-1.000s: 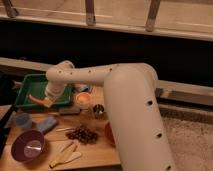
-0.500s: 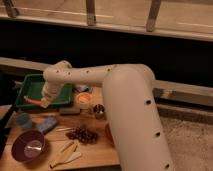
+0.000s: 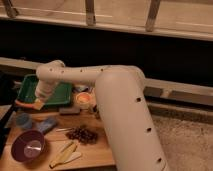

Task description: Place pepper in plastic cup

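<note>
1. Gripper (image 3: 36, 104): at the end of the white arm (image 3: 115, 100), over the front left edge of the green tray (image 3: 60, 92); fingers pressed together, pinching the pepper.
2. Pepper (image 3: 24, 103): red-orange, sticking out toward 9 o'clock from the gripper, above the tray's rim.
3. Plastic cup (image 3: 23, 120): pale grey-blue, on the wooden table (image 3: 95, 152), at 7 o'clock from the gripper, near.
4. Purple bowl (image 3: 27, 146): at 6 o'clock from the cup.
5. Orange cup (image 3: 84, 100): at 3 o'clock from the gripper.
</note>
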### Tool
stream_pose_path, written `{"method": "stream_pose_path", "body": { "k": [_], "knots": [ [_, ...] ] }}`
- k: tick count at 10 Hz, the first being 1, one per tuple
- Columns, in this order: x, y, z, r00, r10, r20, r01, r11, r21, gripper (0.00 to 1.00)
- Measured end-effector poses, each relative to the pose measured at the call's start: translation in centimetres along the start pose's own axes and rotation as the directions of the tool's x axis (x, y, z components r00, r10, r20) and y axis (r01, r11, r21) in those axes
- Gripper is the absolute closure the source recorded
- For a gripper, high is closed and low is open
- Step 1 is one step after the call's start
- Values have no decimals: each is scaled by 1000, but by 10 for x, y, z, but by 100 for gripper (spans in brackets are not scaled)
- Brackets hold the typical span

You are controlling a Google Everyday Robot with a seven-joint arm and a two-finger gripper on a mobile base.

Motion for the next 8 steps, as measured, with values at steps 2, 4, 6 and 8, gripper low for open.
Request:
{"method": "stream_pose_path", "body": {
  "k": [2,4,6,8],
  "knots": [
    [-15,13,14,998,-56,-17,55,997,-57,100],
    [-23,21,24,995,-96,-29,93,990,-104,97],
    [-30,30,37,990,-130,-51,122,982,-144,78],
    [-32,34,45,985,-151,-79,135,976,-173,59]
  ]
}}
